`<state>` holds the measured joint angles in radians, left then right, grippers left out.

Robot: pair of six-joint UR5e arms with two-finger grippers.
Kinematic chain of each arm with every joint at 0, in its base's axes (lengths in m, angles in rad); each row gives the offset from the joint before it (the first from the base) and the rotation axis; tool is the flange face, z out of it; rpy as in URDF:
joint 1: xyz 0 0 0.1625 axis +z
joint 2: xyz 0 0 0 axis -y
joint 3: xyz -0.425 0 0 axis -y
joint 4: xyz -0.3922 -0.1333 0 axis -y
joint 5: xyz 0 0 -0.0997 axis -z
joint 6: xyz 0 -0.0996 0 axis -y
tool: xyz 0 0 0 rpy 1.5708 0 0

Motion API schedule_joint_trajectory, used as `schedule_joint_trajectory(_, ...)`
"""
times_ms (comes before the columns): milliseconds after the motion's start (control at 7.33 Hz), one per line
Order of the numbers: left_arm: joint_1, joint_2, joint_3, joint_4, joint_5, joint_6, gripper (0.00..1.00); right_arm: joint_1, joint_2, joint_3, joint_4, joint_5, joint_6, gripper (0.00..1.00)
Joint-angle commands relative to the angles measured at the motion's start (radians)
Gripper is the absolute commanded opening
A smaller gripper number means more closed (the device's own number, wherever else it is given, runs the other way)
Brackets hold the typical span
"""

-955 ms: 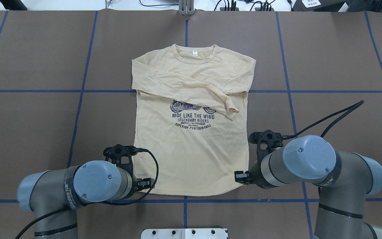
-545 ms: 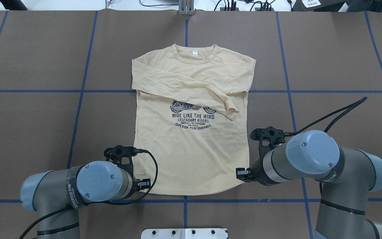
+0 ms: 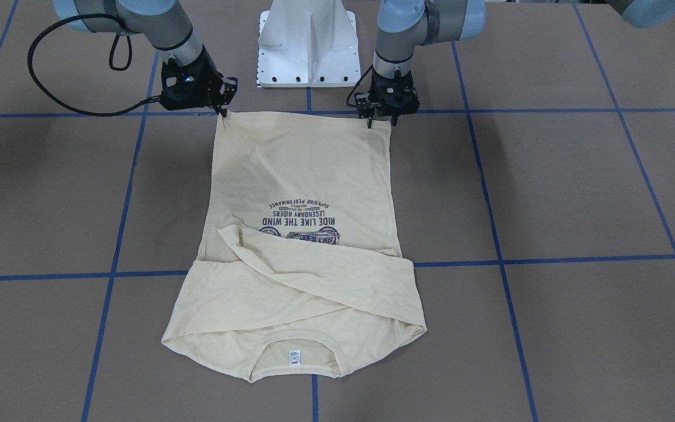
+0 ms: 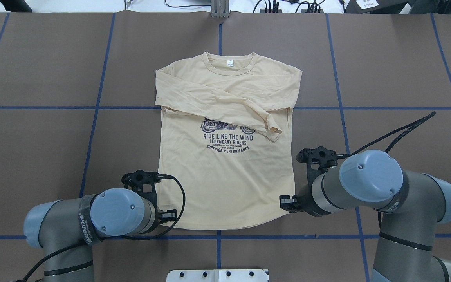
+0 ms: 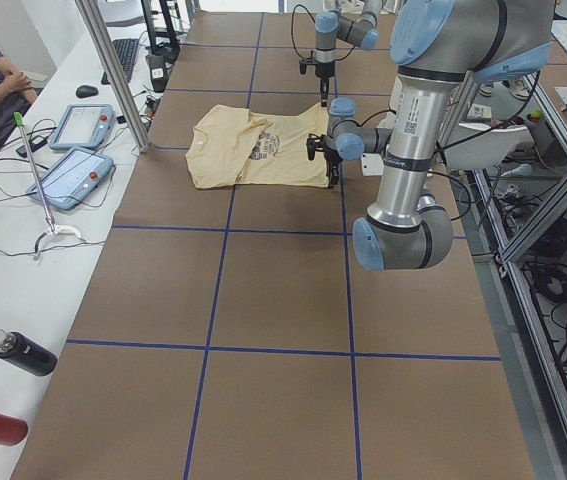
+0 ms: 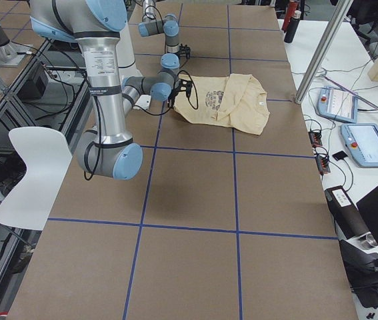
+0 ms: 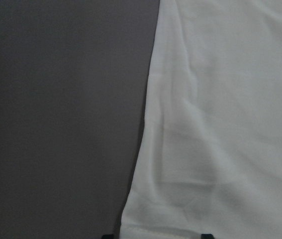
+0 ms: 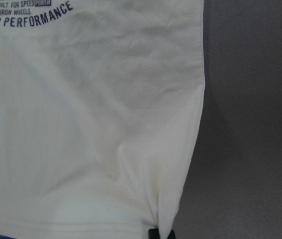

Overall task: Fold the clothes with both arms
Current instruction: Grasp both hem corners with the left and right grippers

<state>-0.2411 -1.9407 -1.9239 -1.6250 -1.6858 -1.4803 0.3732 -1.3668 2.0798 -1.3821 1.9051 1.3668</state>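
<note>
Right pincer (image 3: pixel 221 111) is pinching one hem corner of the shirt (image 4: pixel 225 176), pulling the cloth there into a small peak. Left pincer (image 3: pixel 381 122) is standing spread, its tips straddling the other hem corner and starting to close on it.

Over the last second the right arm (image 4: pixel 370 176) is creeping a little toward the shirt's collar end and outward from its side, carrying its pincer a trifle along the edge. The left arm (image 4: pixel 116 211) is barely shifting beside the opposite edge. The shirt itself is lying where it was, flat and face up, hem toward the robot and collar at the far end.

I am reading this as the grasp being settled rather than the fold beginning: one corner is taken, the other is starting to be closed on, and the hem is not yet lifting toward the collar.

Counting down by size:
- One table (image 4: pixel 53 156) is lying under the shirt.
- Two arms are flanking its hem.
- One shirt.
- One sleeve (image 4: pixel 229 103) is showing plainly, crossing the chest over the print (image 4: pixel 227 137); a second is hard to tell apart.
- Two pincers.
- One label (image 4: pixel 230 62) is sitting inside the collar.
</note>
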Motion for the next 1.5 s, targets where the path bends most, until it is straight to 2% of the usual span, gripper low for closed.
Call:
schedule_joint_trajectory(0,-0.003,0.0,0.0,0.002,0.001,0.0,0.61,0.006,-0.003,0.0,0.0,0.006,0.0,0.0)
schedule_joint_trajectory(545,-0.003,0.002,-0.001,0.027,0.0,-0.006,0.46,0.024,-0.005,0.0,0.0,0.031,0.0,0.0)
schedule_joint_trajectory(818,-0.004,0.002,-0.001,0.028,0.0,-0.006,0.26,0.029,-0.005,0.0,0.0,0.031,0.0,0.0)
schedule_joint_trajectory(1091,0.0,-0.003,-0.013,0.074,-0.003,-0.006,0.01,0.03,-0.006,0.0,0.0,0.034,0.0,0.0)
schedule_joint_trajectory(1364,-0.006,-0.009,-0.032,0.077,-0.008,-0.006,0.0,0.038,-0.008,0.0,0.0,0.041,-0.002,0.0)
